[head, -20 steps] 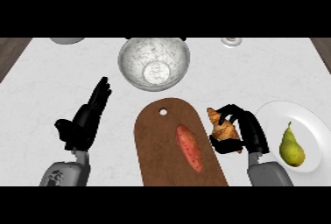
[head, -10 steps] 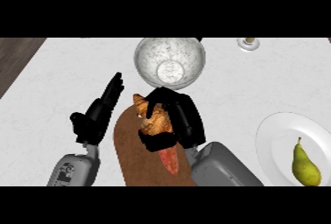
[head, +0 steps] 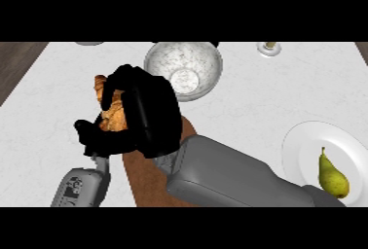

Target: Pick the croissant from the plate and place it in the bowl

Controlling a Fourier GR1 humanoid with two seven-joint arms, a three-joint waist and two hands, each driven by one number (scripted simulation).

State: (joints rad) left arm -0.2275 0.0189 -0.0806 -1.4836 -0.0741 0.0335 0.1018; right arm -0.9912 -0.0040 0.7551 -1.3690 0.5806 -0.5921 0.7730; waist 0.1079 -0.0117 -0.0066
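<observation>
The white marbled counter (head: 287, 87) fills most of the frame. Across it, from the lower right corner up to the centre, runs my grey right forearm (head: 230, 177). It hides much of the brown wooden cutting board (head: 144, 180), which shows only as strips at the lower centre.

My black right hand (head: 151, 116) sits left of centre, fingers curled round the golden-brown flaky croissant (head: 112, 115). The croissant is off the round white plate (head: 305, 146) at the right edge and is carried in that hand above the counter and the board's upper end. Its long axis runs roughly up and down the frame, and one tip pokes out at the upper left of my hand.

The grey speckled bowl (head: 164, 58) stands at the upper centre, just beside the back of my right hand, so the croissant lies down and to the left of it. I judge the coming move to be a short carry up and to the right, until the pastry is over the bowl's opening, before I let go.

My left hand (head: 92, 138) shows low at the left, largely behind the right one, and I cannot tell how it is set. A yellow-green pear (head: 333, 175) lies on the plate.
</observation>
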